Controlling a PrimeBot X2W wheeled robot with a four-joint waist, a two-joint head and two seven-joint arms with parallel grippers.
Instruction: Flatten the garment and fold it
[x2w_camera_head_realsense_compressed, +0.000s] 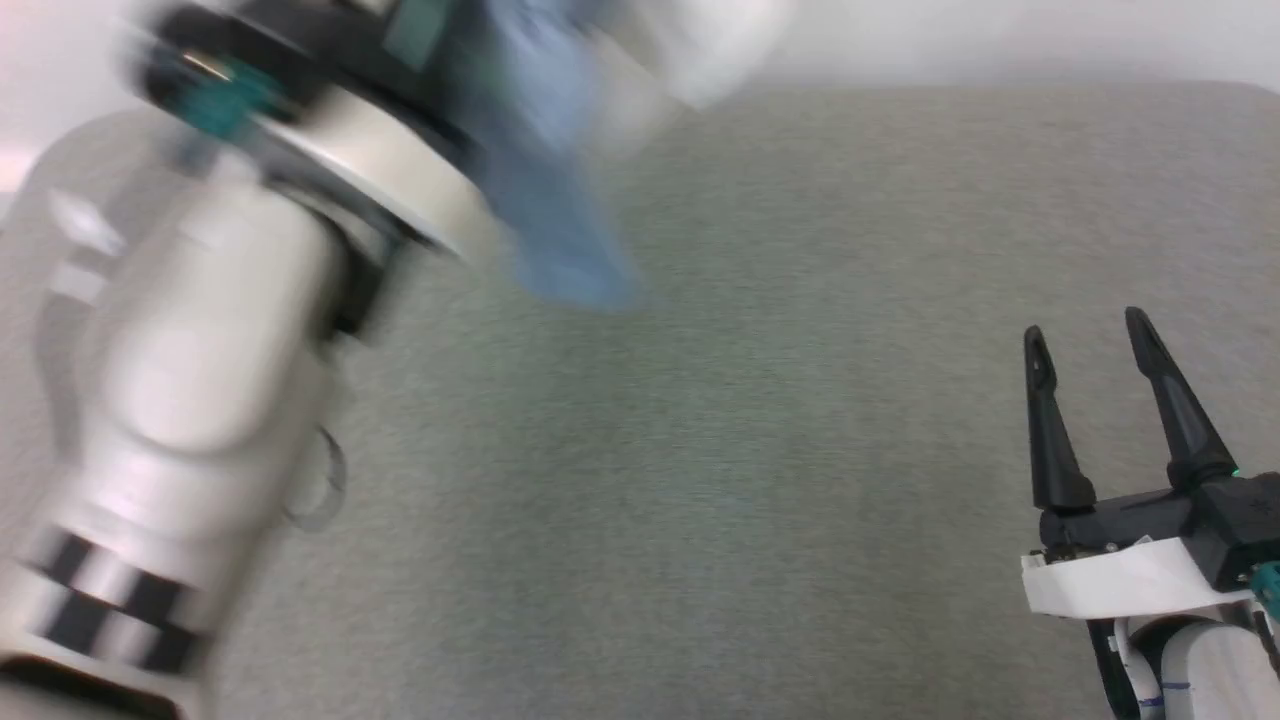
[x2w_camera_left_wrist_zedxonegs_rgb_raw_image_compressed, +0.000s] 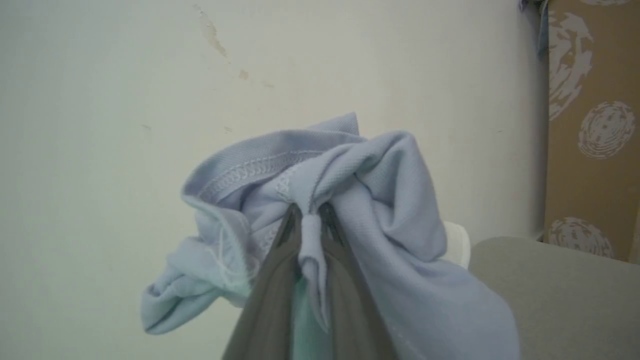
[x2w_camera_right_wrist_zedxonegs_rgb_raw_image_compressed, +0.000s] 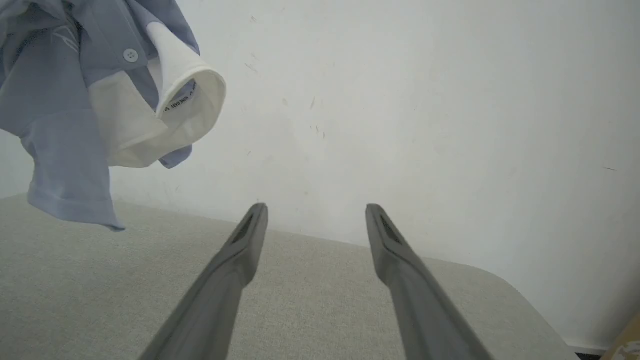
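The light blue polo shirt (x2w_camera_head_realsense_compressed: 555, 180) hangs bunched in the air above the grey table, blurred in the head view. In the left wrist view my left gripper (x2w_camera_left_wrist_zedxonegs_rgb_raw_image_compressed: 310, 212) is shut on a stitched fold of the garment (x2w_camera_left_wrist_zedxonegs_rgb_raw_image_compressed: 350, 200), with cloth draped over both fingers. The right wrist view shows the garment (x2w_camera_right_wrist_zedxonegs_rgb_raw_image_compressed: 55, 115) dangling at the upper left, its white collar (x2w_camera_right_wrist_zedxonegs_rgb_raw_image_compressed: 150, 125) and a white button (x2w_camera_right_wrist_zedxonegs_rgb_raw_image_compressed: 131, 55) facing the camera. My right gripper (x2w_camera_head_realsense_compressed: 1090, 335) stands open low at the right, apart from the shirt, nothing between its fingers (x2w_camera_right_wrist_zedxonegs_rgb_raw_image_compressed: 250, 235).
The grey felt table (x2w_camera_head_realsense_compressed: 760, 480) spreads under both arms, with a rounded far corner (x2w_camera_right_wrist_zedxonegs_rgb_raw_image_compressed: 500, 285). A pale wall (x2w_camera_right_wrist_zedxonegs_rgb_raw_image_compressed: 425, 100) stands behind it. A brown patterned panel (x2w_camera_left_wrist_zedxonegs_rgb_raw_image_compressed: 592, 125) stands at the right in the left wrist view. My blurred left forearm (x2w_camera_head_realsense_compressed: 200, 370) covers the table's left.
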